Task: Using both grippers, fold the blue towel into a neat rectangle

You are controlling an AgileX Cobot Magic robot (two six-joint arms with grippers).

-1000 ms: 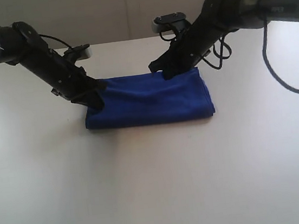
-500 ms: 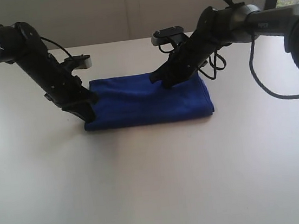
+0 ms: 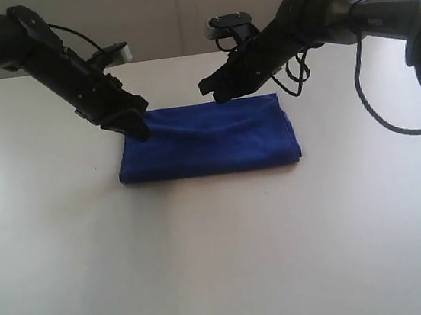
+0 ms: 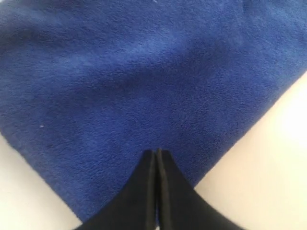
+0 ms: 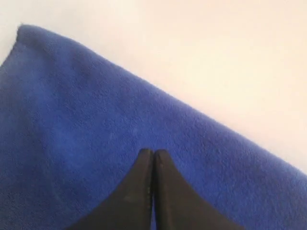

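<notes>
The blue towel [image 3: 208, 138] lies folded in a compact rectangle on the white table, slightly rumpled near its far edge. My left gripper [image 3: 140, 129] is shut and empty, with its tips over the towel's far left corner; in the left wrist view its jaws [image 4: 156, 152] are pressed together above blue cloth [image 4: 120, 76]. Above the towel's far edge, near the centre, my right gripper [image 3: 210, 92] hangs shut and holds nothing. The right wrist view shows those closed tips [image 5: 153, 152] over the towel's edge [image 5: 76, 120].
The white table [image 3: 223, 263] spreads wide in front of and beside the towel. Black cables [image 3: 390, 116] loop down from the right arm onto the table at the right. A pale wall stands behind the table.
Both grippers have moved only a little. The left one rose slightly over the towel's left end. The towel stayed put.
</notes>
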